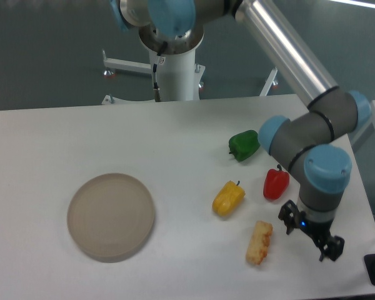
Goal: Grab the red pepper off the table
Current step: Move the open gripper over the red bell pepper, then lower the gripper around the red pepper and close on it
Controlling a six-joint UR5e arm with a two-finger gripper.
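The red pepper [275, 184] is small and glossy with a short dark stem, and stands on the white table [175, 137] at the right. My gripper [310, 235] hangs well above the table, in front of and to the right of the red pepper, apart from it. Its two black fingers are spread and nothing is between them.
A green pepper [244, 145] lies behind the red one, next to the arm's wrist. A yellow pepper [229, 198] lies to its left. A yellow-orange breaded piece [260, 242] lies left of the gripper. A round beige plate [111, 216] sits at the front left. The table's right edge is close to the gripper.
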